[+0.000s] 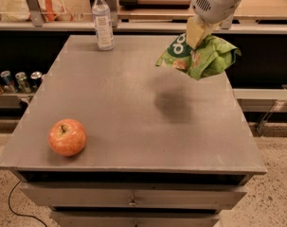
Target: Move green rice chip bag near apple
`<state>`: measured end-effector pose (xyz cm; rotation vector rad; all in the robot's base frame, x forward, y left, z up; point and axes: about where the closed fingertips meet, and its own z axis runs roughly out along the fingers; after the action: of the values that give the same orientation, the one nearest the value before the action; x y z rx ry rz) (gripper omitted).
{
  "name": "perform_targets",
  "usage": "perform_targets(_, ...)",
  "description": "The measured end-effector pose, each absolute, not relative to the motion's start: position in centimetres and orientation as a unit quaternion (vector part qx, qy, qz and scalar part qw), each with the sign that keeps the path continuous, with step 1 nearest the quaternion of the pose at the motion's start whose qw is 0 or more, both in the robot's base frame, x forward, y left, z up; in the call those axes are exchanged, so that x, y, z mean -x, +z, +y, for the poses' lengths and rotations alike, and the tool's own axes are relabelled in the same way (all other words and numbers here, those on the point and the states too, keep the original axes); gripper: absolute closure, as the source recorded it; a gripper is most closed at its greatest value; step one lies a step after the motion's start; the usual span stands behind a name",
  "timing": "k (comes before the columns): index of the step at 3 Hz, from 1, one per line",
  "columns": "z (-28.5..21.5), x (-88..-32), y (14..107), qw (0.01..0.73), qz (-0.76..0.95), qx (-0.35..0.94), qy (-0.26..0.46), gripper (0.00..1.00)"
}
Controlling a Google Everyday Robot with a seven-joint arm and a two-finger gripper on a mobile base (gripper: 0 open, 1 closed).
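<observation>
At the near left corner of the grey worktop (133,93), the apple (67,137) is being left untouched, stem up. Farther back and to the right, the green rice chip bag (202,56) is being held in the air, and its shadow is being cast on the surface below. It is being gripped at its top by the end effector (195,35), clenched on the foil. At the far edge a water bottle (103,20) is standing. The pickup is judged done. The carry to the apple and the release are being awaited, the two being well apart.
</observation>
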<state>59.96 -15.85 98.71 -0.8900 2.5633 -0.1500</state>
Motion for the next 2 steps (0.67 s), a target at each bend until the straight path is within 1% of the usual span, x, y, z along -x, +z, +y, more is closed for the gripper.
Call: perform_targets(2, -15.23, -60.04, 100.31, 0.222, 0.909, 0.347, -0.055, 1.00)
